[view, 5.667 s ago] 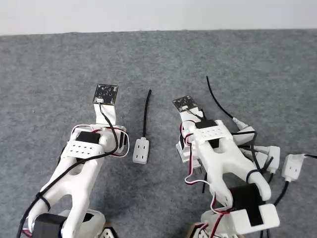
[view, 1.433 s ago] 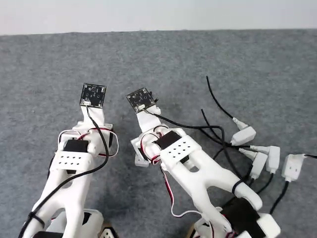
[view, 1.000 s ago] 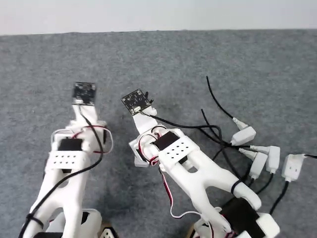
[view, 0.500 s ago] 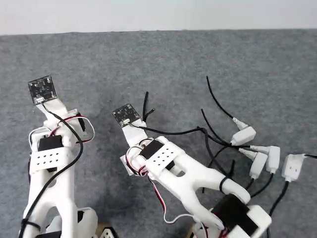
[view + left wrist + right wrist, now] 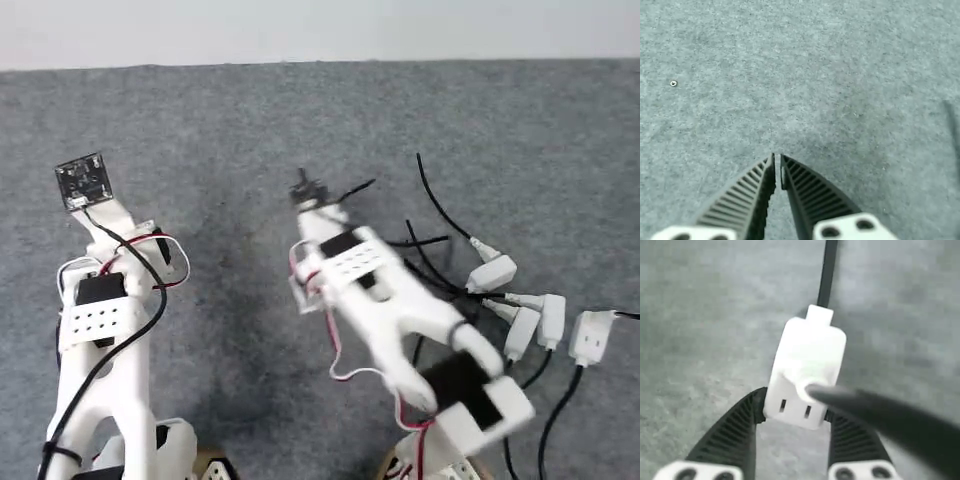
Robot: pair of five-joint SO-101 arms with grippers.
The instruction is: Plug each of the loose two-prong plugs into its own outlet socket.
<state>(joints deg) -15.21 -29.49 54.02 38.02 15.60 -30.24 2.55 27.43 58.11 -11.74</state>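
Observation:
A white outlet socket (image 5: 807, 365) with two slots and a black cable (image 5: 828, 270) sits between the black fingers (image 5: 737, 435) of my right gripper (image 5: 794, 407), which is shut on it above the grey carpet. Another black cable (image 5: 900, 417) crosses in front of it. In the high view the right arm (image 5: 365, 270) stretches over the middle of the carpet and hides the socket. Several white plugs and sockets (image 5: 520, 325) on black cables lie at the right. My left gripper (image 5: 776, 160) is shut on nothing, low over bare carpet. The left arm (image 5: 98, 310) stands at the far left.
Loose black cables (image 5: 430, 205) trail across the carpet right of the right arm. A white socket (image 5: 591, 336) lies near the right edge. A tiny screw (image 5: 673, 83) lies on the carpet ahead of the left gripper. Open carpet lies between the arms and toward the back.
The right arm took the socket that lay between the arms and has now swung right and farther back with it. The left arm moved left.

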